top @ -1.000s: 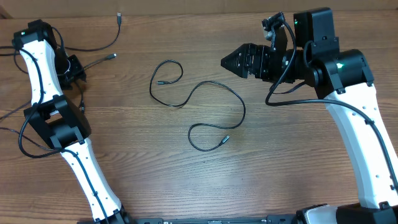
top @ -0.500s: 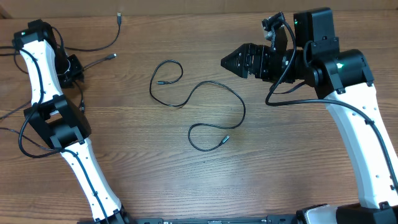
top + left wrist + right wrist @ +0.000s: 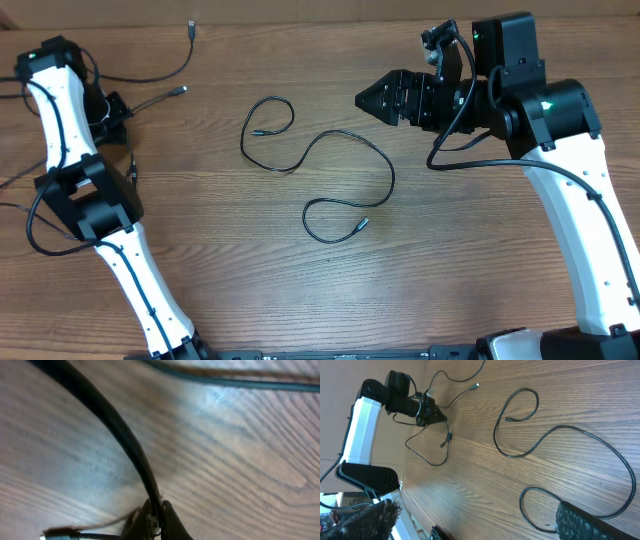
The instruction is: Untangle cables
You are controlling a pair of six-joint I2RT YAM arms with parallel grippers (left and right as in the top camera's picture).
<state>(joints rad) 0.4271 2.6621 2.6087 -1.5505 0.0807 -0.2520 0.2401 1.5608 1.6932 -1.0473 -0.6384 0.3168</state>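
Warm brown wood-grain bench point(image 3: 220, 260) fills every view. Near its middle lies a long thin black cable point(image 3: 345, 133), loose in open curves with a small plug at each end. It does not seem to cross itself, and no tool touches it. Toward the upper left of the overhead view, a group of thin black cords point(image 3: 170, 70) with small silvery plugs fans out around the left tool point(image 3: 156, 519). The tips of that tool are pinched together on one of these cords, low over the wood. The right tool point(image 3: 362, 100) hangs well apart from that group, near the right side of the middle cable, with its fingers spread wide and empty.

The step in hand looks like drawing the pinched cord clear of its neighbours. It would go best as a slow pull kept low over the bench and directed away from the other strands. The trailing plug should be watched so it does not hook another cord or the arm's own thicker wiring. The free tool could pin a neighbouring strand if it starts to drag along.

The overhead view gives the whole layout but hides the left tool's tips under its black body. The left wrist view shows the pinch itself, though blurred, and only part of where the cord leads. The right wrist view shows strands spreading from the left tool, including a loop beside the arm. It also shows the right tool's own fingers parted, which from above read as one dark wedge.
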